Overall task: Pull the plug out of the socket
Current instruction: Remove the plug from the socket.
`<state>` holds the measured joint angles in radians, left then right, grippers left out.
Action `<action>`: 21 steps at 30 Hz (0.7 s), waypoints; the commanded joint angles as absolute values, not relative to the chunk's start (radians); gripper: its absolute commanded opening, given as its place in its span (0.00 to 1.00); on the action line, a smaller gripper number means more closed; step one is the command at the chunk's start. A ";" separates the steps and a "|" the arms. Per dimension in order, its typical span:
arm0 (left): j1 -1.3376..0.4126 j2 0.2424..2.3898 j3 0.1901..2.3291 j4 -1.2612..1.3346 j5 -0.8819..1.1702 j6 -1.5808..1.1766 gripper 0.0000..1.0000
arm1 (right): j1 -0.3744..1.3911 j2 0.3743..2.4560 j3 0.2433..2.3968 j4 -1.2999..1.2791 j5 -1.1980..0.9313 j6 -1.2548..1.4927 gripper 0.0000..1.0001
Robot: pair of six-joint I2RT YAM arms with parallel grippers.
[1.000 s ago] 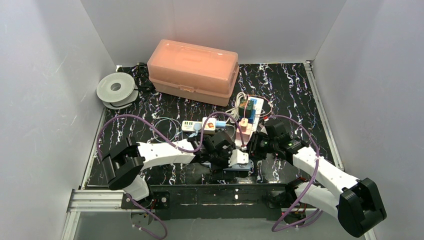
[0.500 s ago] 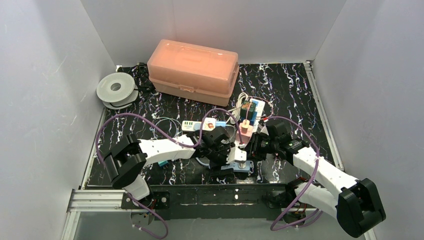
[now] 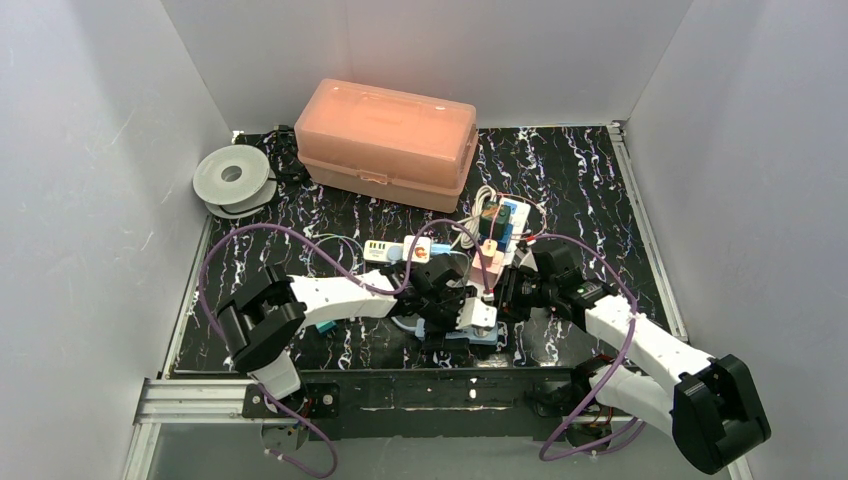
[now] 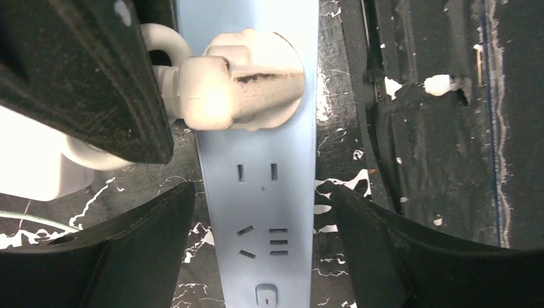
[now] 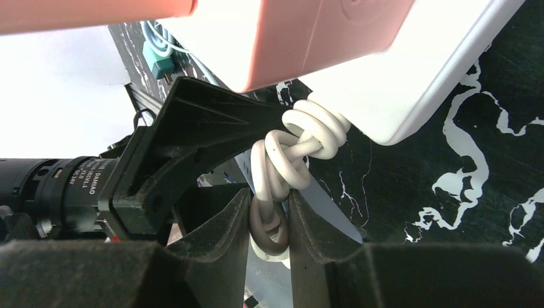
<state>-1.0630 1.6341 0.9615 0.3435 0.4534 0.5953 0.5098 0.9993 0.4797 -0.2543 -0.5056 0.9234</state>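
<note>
Marbled black table (image 3: 590, 180), white walls (image 3: 450, 50); left jaws apart astride strip (image 4: 256, 212), right jaws apparently clamping cord (image 5: 282, 160).

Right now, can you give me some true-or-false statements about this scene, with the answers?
The white plug is plugged into the blue power strip. True.
The right end effector is closed on a white cable. True.
The left end effector holds the plug. False: it stands open, straddling the strip beside empty sockets.
The orange box stands open. False: its lid is shut.
The grey spool lies on the right side. False: it lies far left.
</note>
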 commanded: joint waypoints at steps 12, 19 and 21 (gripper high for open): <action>-1.213 1.420 0.723 0.549 0.042 1.023 0.98 | 0.451 1.008 0.535 -0.196 -0.698 1.013 0.01; -1.247 1.432 0.732 0.604 -0.043 1.106 0.98 | 0.449 1.037 0.573 -0.212 -0.734 1.049 0.01; -1.247 1.444 0.745 0.602 -0.041 1.105 0.98 | 0.450 1.035 0.586 -0.218 -0.736 1.052 0.01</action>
<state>-1.2430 1.4357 0.7208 0.6014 0.0090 1.0527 0.4477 1.0454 0.4950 -0.2676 -0.5991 0.9970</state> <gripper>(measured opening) 0.981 0.316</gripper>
